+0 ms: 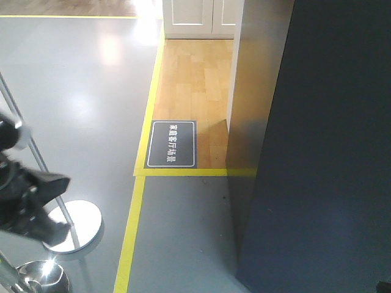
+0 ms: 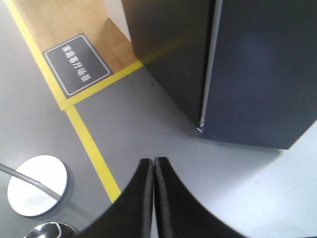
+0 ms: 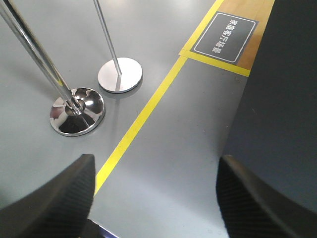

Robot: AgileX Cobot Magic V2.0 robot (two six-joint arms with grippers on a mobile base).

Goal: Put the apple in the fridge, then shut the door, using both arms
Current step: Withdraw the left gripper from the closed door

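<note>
The fridge [image 1: 324, 159] fills the right side of the front frame as a dark blue-grey slab, its near vertical edge running from upper centre down to the lower middle. In the left wrist view the door [image 2: 262, 69] stands open at an angle to the cabinet, a thin pale seam dividing the two dark panels down to the bottom corner at centre frame. The apple is not visible in any view. The left tool [image 2: 153, 171] rises from the bottom centre of its frame with both black fingers pressed together, pointing at bare grey floor short of the fridge's lower corner. The right tool [image 3: 153, 198] has its fingers spread wide at the lower corners of its frame, nothing between them, the fridge's dark side along the right edge. A yellow floor line [image 3: 143, 119] runs diagonally through open grey floor; chrome stanchion bases [image 3: 77, 111] stand at the left, and a dark floor sign [image 1: 173, 143] sits on the wood flooring beyond
</note>
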